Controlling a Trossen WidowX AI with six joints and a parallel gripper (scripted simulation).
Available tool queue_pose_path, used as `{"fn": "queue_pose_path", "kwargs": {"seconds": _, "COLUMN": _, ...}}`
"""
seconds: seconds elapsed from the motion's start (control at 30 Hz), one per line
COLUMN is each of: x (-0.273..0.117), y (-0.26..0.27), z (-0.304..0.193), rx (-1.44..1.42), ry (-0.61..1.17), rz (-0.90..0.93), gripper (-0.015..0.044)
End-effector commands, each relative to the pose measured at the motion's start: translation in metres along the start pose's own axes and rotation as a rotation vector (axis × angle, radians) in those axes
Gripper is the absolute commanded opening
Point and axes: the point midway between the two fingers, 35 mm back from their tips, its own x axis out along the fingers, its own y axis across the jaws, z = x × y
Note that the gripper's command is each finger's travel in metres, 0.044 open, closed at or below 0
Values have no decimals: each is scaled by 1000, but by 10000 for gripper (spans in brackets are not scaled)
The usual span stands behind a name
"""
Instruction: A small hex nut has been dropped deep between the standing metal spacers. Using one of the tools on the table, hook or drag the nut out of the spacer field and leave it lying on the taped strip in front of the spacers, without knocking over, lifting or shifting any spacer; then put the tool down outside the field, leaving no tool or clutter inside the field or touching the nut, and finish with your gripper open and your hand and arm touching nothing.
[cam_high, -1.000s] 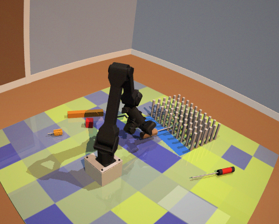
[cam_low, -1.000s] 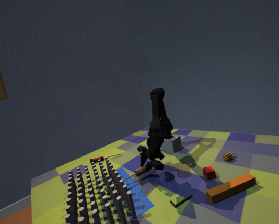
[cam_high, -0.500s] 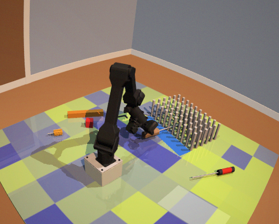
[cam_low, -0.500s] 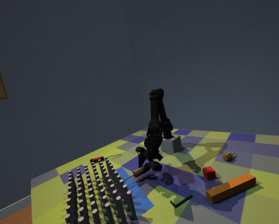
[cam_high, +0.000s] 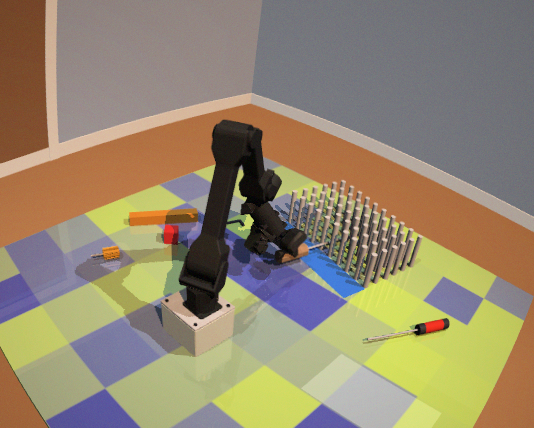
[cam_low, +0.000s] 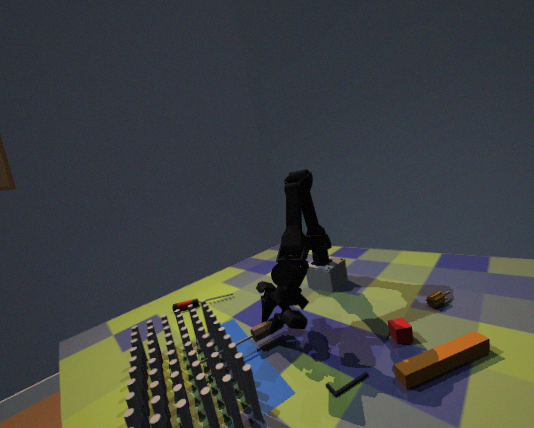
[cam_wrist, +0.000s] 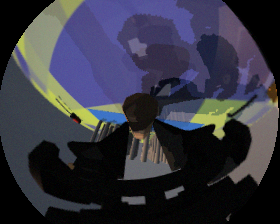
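My gripper is shut on the wooden handle of a tool, just in front of the taped strip. The tool's thin metal shaft crosses above the blue taped strip and runs in between the spacers; its tip is hidden among them. The metal spacers stand upright in rows behind the strip. I cannot make out the hex nut in any view.
A red-and-black screwdriver lies beyond one side of the field. A black hex key lies on the other side. Farther off are an orange bar, a red cube and a small orange pronged item.
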Motion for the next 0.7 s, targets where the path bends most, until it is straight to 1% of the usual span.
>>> {"fn": "queue_pose_path", "kwargs": {"seconds": 0.0, "x": 1, "y": -2, "z": -7, "rx": 4, "ry": 11, "rz": -7, "gripper": 0}}
{"fn": "queue_pose_path", "kwargs": {"seconds": 0.67, "x": 9, "y": -1, "z": -20, "rx": 4, "ry": 13, "rz": -7, "gripper": 0}}
